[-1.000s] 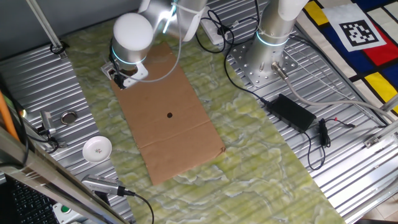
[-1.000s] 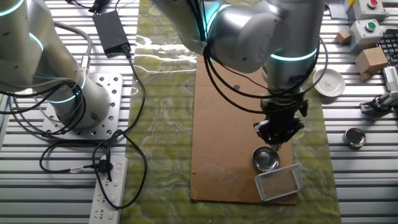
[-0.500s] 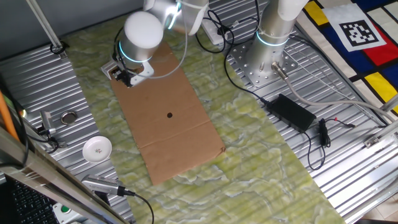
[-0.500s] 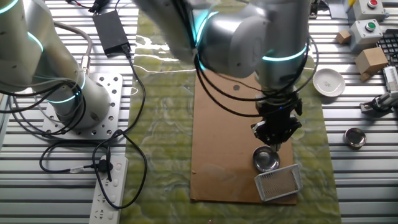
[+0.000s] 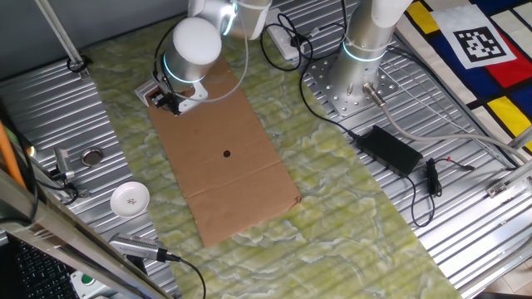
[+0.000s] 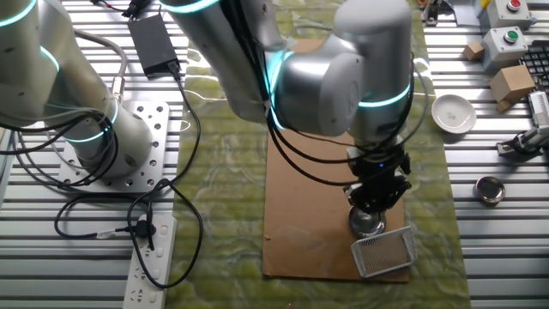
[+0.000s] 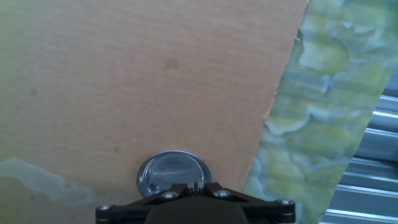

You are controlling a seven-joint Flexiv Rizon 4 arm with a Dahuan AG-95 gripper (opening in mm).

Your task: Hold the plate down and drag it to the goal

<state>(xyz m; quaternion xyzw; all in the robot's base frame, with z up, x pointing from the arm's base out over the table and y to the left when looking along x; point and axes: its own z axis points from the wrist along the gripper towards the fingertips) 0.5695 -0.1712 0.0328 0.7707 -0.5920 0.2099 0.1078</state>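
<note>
gripper (image 6: 375,204) directly over plate (image 7: 171,173), jaw state unclear, goal (image 6: 383,252) just beyond, cardboard (image 7: 143,74) beneath

Ribbed metal table (image 5: 465,208) under green marbled mat (image 5: 349,216), cardboard (image 5: 233,166).

A flat brown cardboard sheet (image 5: 233,158) lies on the green marbled mat (image 5: 349,208) that covers the middle of my bench (image 6: 232,287). Off the mat, on the ribbed metal, a small white dish (image 5: 130,198) sits near a metal ring (image 5: 91,155). A black power brick (image 5: 394,149) lies on the other side, its cable trailing. A white power strip (image 6: 147,262) rests by the mat's edge (two button boxes (image 6: 506,26) and a cardboard block (image 6: 513,83) stand farther off).
</note>
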